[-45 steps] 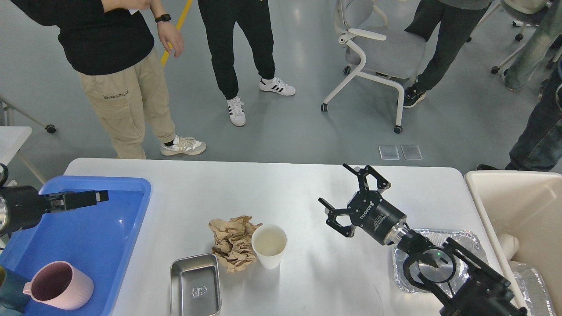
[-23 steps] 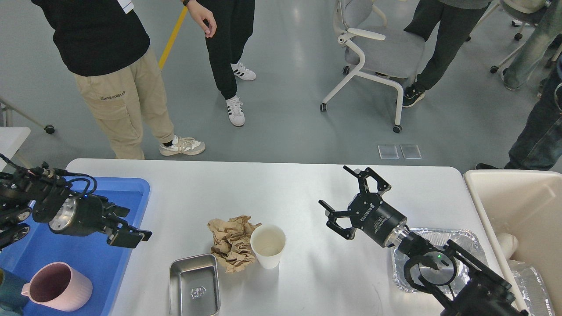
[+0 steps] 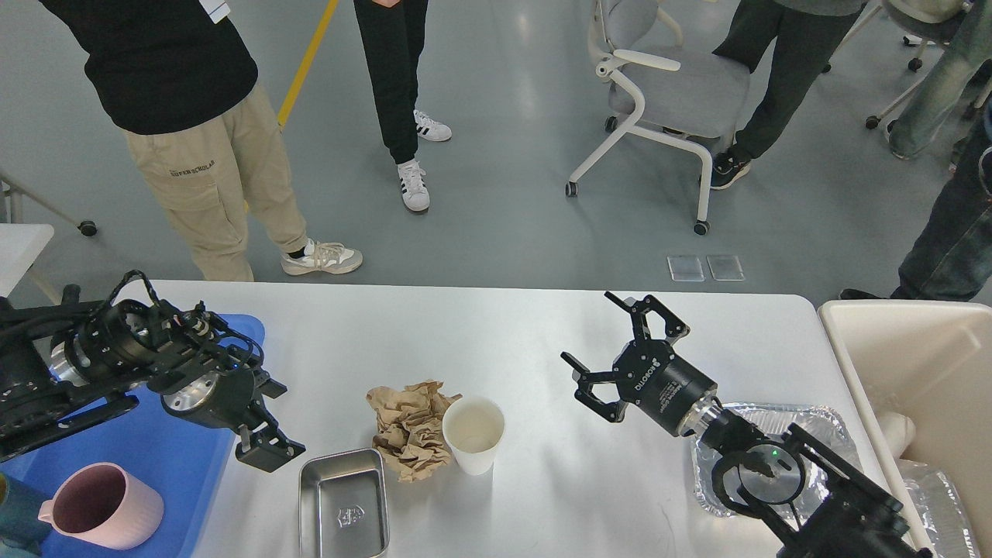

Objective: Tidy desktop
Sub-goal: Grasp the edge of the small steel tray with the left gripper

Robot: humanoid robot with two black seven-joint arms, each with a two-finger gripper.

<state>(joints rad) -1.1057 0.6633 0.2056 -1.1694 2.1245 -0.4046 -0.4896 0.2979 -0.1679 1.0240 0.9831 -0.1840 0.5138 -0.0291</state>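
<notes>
The white desktop (image 3: 480,333) carries a crumpled brown paper ball (image 3: 409,428), a white paper cup (image 3: 473,434) touching its right side, and an empty rectangular steel dish (image 3: 343,502) at the front. A crinkled foil tray (image 3: 831,435) lies at the right, partly under my right arm. My right gripper (image 3: 587,325) hovers open and empty right of the cup. My left gripper (image 3: 269,449) points down just left of the steel dish; its dark fingers cannot be told apart.
A blue tray (image 3: 167,473) at the left edge holds a pink mug (image 3: 101,508). A cream bin (image 3: 914,364) stands off the table's right end. People and a grey office chair (image 3: 674,85) stand beyond the far edge.
My left arm has swung right and forward, from over the blue tray to beside the steel dish, turning its gripper downward. The right arm has stayed put. The people behind shifted.
</notes>
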